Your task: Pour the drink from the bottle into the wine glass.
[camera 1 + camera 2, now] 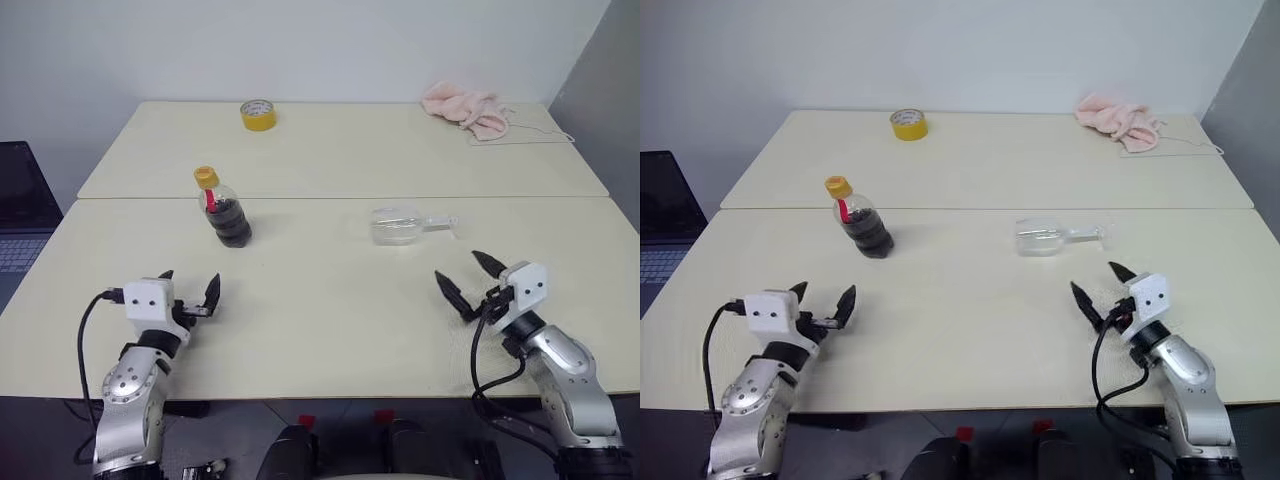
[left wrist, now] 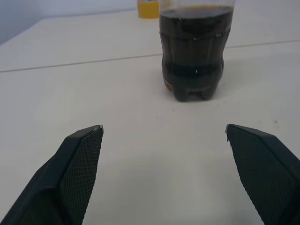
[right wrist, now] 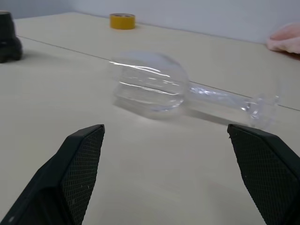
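Wine glass: lying on its side on the near table, bowl toward the bottle, stem and foot pointing to the robot's right; empty; just ahead of the right gripper, apart from it
Bottle: upright, yellow cap on, drink filling the lower body; ahead of the left gripper, well apart from the glass
Right gripper: released, jaws spread wide, nothing between them, aimed level at the glass bowl
Left gripper: released, jaws wide, lined up on the bottle, touching nothing
Step in hand, as judged: standing the glass up before any pouring
Handling advice: close on the bowl or upper stem gently, since thin clear glass likely slips and rolls; tip up about the foot; set foot flat, clear of the table seam
Bottle advice: cap to come off first; grip the ribbed waist, not the neck
Also present: tape roll and pink cloth on the far table, out of the way
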`<state>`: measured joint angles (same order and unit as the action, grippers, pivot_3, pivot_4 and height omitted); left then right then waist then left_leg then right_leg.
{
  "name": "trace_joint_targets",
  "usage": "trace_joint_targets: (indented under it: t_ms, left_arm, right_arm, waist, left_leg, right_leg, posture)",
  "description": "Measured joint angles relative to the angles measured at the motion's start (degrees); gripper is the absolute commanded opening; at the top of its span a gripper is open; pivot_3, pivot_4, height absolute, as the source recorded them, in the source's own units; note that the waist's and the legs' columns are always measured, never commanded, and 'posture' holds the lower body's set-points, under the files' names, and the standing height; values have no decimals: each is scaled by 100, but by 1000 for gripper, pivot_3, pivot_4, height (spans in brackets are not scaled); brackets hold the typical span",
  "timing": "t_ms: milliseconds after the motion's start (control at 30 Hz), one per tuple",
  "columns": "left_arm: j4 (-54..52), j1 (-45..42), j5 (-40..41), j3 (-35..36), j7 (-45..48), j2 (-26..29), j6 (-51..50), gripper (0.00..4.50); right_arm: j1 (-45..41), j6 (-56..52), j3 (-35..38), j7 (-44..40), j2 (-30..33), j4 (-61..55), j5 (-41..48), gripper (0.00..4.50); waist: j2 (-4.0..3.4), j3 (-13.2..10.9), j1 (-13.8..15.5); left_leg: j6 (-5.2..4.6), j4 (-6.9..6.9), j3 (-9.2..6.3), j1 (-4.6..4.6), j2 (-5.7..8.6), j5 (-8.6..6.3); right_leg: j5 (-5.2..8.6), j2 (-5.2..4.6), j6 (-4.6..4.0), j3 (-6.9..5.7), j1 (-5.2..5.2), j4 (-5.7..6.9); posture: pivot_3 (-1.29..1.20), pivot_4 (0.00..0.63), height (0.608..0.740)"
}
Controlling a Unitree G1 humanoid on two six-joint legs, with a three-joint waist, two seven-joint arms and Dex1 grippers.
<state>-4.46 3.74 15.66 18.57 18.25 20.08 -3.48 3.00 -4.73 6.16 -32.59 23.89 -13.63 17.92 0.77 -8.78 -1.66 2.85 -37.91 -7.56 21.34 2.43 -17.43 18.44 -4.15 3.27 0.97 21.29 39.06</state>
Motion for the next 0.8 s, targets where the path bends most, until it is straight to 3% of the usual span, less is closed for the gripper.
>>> trace_joint_targets:
  t_ms: [200,800]
  left_arm:
    - [-66,3,48,18,21,16,-109,4437]
    - [-138,-651,-118,-199,-158,73,-609,4437]
  right_arm:
    - [44,-619,-297,-360,202,-705,378,4500]
    - [-371,-1250,-344,-469,257,-995,649,4500]
  waist:
    - [1,0,1]
    - [2,-1,2]
  left_leg:
    - [0,0,-3,0,0,0]
    - [0,-1,-2,1,1,0]
  right_leg:
    - [0,0,0,-2,-2,-2]
    - [0,0,0,-3,-1,-2]
  posture:
    - [0,150,740]
    - [0,150,740]
